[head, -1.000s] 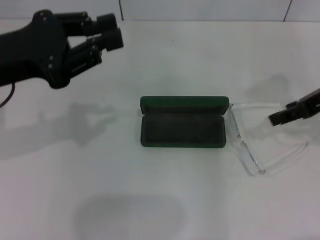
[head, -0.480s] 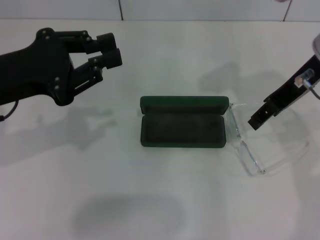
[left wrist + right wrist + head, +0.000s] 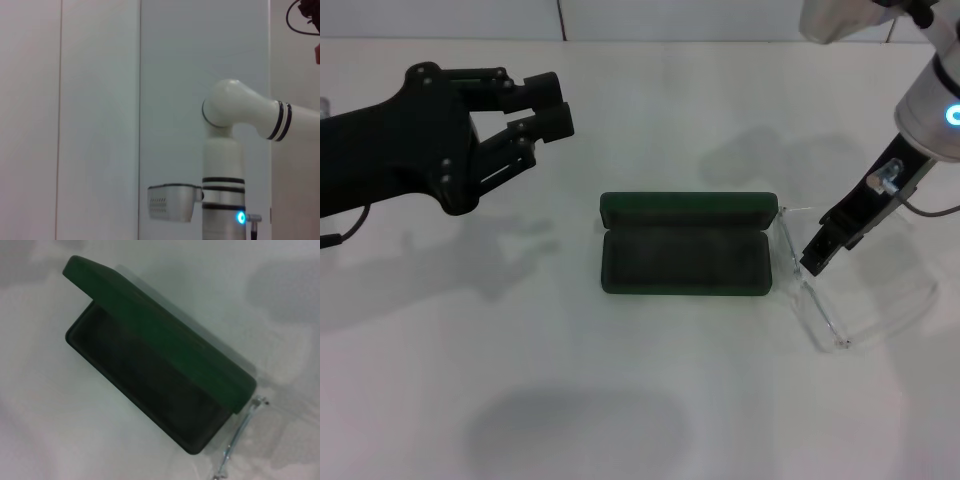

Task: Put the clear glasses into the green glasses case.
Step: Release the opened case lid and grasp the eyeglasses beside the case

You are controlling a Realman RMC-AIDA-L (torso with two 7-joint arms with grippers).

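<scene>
Since 0.5 s ago, right gripper has dropped closer to the clear glasses; finger spacing cannot be told. Left gripper has lowered slightly, fingers narrow, holding nothing. Green glasses case unchanged: open on the table, dark lining, no legible lettering. Glasses transparent, unfolded, just right of case.

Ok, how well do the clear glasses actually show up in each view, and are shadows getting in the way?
Head view: the clear glasses read only as faint glinting outlines against the white table, with soft grey arm shadows around them. Right wrist view: just a length of the front frame, with a hinge, beside the green glasses case, which is sharp. Left wrist view: neither shows.
</scene>
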